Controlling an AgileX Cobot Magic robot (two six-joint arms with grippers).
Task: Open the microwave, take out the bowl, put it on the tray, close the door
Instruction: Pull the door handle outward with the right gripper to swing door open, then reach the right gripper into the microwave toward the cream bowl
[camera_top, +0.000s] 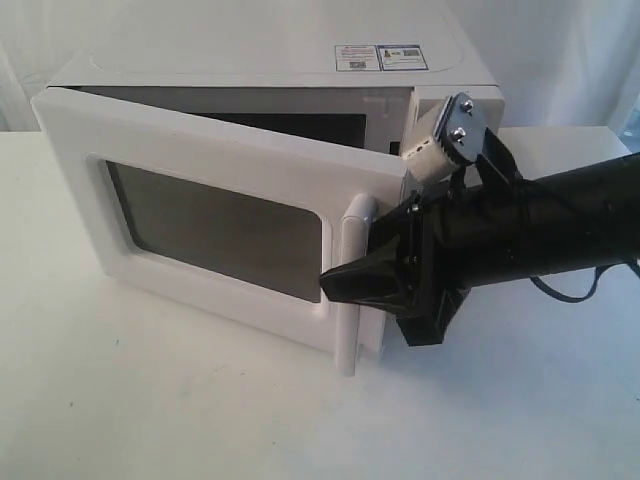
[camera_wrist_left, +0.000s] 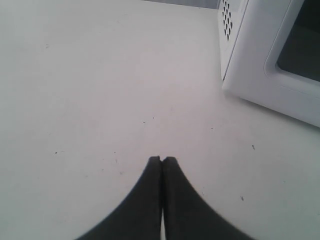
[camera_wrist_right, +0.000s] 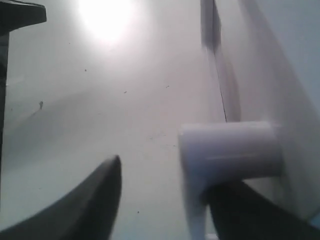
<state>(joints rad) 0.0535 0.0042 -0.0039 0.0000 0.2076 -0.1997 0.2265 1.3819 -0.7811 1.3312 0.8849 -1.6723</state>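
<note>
Right gripper (camera_top: 345, 280) reaches level from the right edge, jaws wide astride the door (camera_top: 230, 160) handle (camera_top: 347, 340); left gripper (camera_wrist_left: 162, 161) pinched closed.

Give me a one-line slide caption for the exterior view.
Right gripper straddling the white bar handle on the partly open door of the microwave.
</note>
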